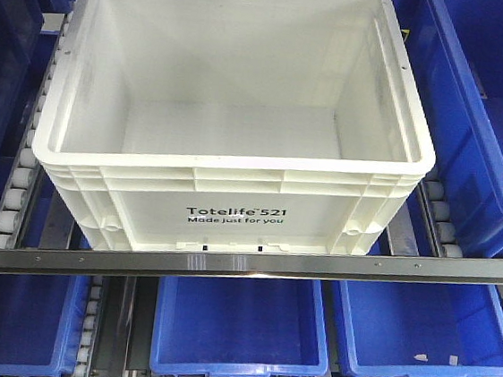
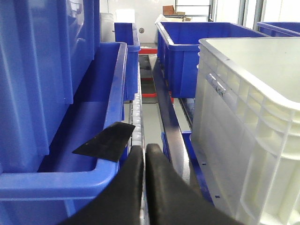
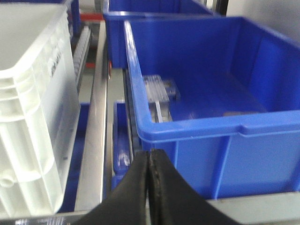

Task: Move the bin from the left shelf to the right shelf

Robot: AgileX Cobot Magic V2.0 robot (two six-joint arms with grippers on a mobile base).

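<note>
Roller-track shelving fills the front view, a steel front rail (image 1: pixel 253 262) running across and white rollers (image 1: pixel 16 184) lining the left lane. Blue bins (image 1: pixel 241 327) sit on the level below. Far back in the left wrist view, bright windows (image 2: pixel 225 10) and cardboard boxes (image 2: pixel 168 9).

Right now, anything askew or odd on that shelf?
The white bin sits square on the roller lane, its front edge parallel to the front rail. A loose black flat scrap lies in the blue bin left of it.
</note>
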